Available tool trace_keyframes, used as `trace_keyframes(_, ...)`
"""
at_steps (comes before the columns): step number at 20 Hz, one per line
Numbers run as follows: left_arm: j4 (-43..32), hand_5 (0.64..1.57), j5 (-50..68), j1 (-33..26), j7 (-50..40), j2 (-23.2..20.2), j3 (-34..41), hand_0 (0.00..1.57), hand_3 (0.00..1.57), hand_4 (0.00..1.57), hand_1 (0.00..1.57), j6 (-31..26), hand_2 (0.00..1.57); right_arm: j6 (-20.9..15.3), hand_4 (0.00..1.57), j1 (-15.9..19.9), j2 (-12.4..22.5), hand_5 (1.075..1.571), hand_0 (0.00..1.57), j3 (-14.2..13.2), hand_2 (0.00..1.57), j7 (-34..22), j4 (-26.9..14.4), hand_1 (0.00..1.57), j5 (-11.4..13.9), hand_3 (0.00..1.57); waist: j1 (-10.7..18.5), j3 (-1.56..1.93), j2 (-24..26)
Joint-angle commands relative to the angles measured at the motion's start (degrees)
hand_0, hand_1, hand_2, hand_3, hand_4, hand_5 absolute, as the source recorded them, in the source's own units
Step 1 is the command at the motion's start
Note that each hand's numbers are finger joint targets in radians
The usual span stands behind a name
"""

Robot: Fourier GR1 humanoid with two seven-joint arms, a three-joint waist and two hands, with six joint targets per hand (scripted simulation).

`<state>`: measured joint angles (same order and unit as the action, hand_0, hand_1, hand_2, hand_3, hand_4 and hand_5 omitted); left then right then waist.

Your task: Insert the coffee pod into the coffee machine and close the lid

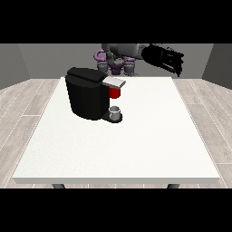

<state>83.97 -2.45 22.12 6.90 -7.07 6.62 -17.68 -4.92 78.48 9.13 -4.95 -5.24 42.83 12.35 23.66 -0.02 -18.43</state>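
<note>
A black coffee machine point(88, 93) stands on the white table point(136, 149), its grey lid point(113, 82) over a red thing at the machine point(115, 93). A grey thing point(116, 112) sits on its base. The hand at the view's right point(165, 59) hangs raised above the table's far edge, fingers straight and spread, holding nothing.

Even, soft light brightens the white table point(136, 149), with almost no shadow beside the black coffee machine point(88, 97).
</note>
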Motion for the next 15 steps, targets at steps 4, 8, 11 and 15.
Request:
trace_keyframes(4, -0.31, 1.571, 0.40, 0.78, 0.17, -0.13, -0.04, 0.00, 0.00, 0.35, 0.00, -0.19, 0.00, -2.47, 0.00, 0.03, -2.74, 1.571, 0.00, -0.75, 0.00, 4.03, -0.94, 0.00, -0.28, 0.00, -0.39, 0.00, -0.98)
trace_keyframes(8, -1.66, 1.571, 0.77, -1.62, 2.76, -0.94, 1.64, 0.00, 0.00, 0.33, 0.00, -0.11, 0.00, 2.49, 0.00, -3.56, -3.80, 1.571, 0.00, 0.39, 0.00, 9.42, 0.96, 0.00, -1.71, 0.00, -4.23, 0.00, 0.95)
trace_keyframes(11, -2.46, 1.571, -0.40, -3.29, 0.51, 1.22, -0.32, 0.00, 0.00, 0.25, 0.00, 1.19, 0.00, 2.31, 0.22, -5.22, -8.27, 1.571, 0.00, 2.10, 0.00, 10.82, 1.97, 0.00, -1.94, 0.00, -6.18, 0.01, 5.08)
trace_keyframes(15, -6.74, 1.571, -0.24, -5.92, 1.73, 0.12, 1.33, 0.00, 0.00, 0.27, 0.00, 0.86, 0.00, 1.41, 0.26, -16.29, -9.03, 1.571, 0.00, 8.47, 0.00, 13.62, 4.95, 0.00, -7.63, 0.00, -8.09, 0.00, 11.23)
